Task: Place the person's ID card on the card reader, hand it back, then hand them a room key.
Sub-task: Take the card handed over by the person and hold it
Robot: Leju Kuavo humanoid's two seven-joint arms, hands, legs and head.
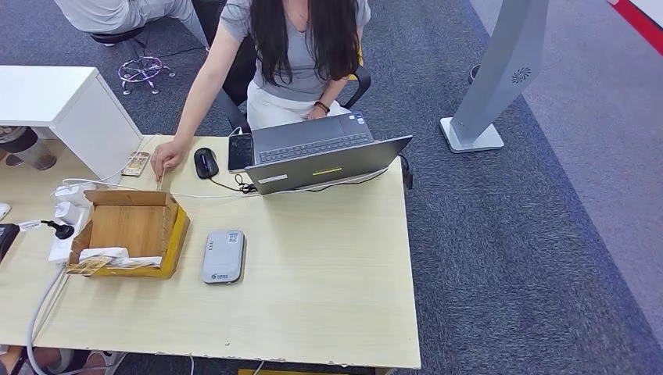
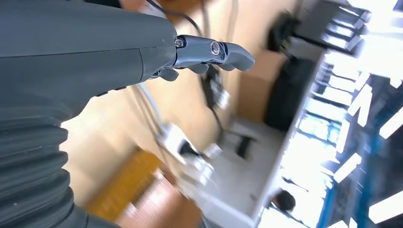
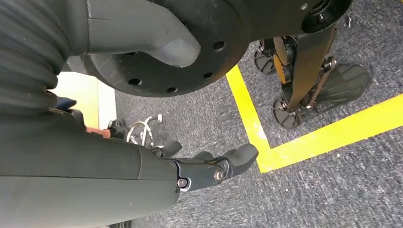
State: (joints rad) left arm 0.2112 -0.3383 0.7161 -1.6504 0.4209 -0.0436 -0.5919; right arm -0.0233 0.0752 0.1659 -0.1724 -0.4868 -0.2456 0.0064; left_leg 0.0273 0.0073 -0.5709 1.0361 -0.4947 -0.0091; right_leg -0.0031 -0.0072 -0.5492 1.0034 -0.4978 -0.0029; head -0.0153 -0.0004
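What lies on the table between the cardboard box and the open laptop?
In the head view, the grey card reader lies between the cardboard box and the laptop, apart from both.

The counter (image 1: 328, 273) is pale wood laminate, smooth and matt. A brown cardboard box (image 1: 131, 226) sits beside the card reader (image 1: 223, 256) of smooth grey plastic. The floor (image 1: 532, 234) is rough grey carpet. The left hand (image 2: 209, 59) has matt grey plastic and bright metal.

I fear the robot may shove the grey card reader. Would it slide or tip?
The card reader lies flat and low on the smooth wooden table, so it would probably slide, not tip. Its rounded slab shape looks stiff and fairly light.
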